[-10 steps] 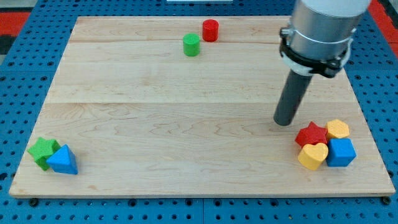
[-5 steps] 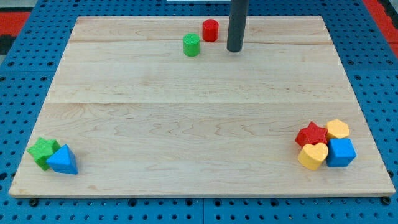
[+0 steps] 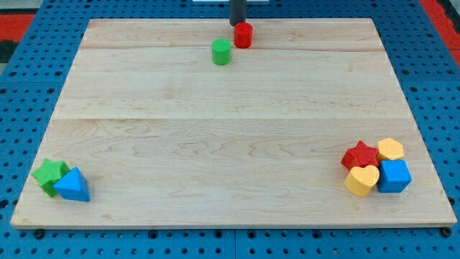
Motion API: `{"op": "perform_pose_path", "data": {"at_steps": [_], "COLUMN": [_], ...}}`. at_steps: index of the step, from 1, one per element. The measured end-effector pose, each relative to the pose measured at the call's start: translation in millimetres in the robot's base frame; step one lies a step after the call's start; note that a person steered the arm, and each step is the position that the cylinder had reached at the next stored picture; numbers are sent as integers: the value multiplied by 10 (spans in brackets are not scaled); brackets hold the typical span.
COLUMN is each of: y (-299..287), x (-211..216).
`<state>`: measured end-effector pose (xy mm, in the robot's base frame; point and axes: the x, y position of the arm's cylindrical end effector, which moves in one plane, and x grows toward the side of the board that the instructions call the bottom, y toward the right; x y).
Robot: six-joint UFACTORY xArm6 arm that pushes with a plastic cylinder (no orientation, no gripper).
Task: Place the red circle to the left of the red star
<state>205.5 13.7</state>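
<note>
Red circle, small rigid cylindrical block (image 3: 243, 34): light, slides readily on wooden tabletop (image 3: 215, 144); push from upper-left face, where my tip (image 3: 236, 25) rests; no pincer fitted, nothing held.

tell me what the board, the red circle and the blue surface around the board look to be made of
The board looks like pale wood with a matt finish: grain lines and plank seams run across it. The red circle seems to be painted wood or plastic, in a smooth, even colour; which one is unclear. The blue surface looks like a perforated panel with a regular hole grid, possibly metal or plastic.
</note>
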Motion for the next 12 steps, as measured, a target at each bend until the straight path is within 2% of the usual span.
{"op": "perform_pose_path", "data": {"at_steps": [4,8,12], "y": [102,-99,288], "x": [487,1512,2379]}}
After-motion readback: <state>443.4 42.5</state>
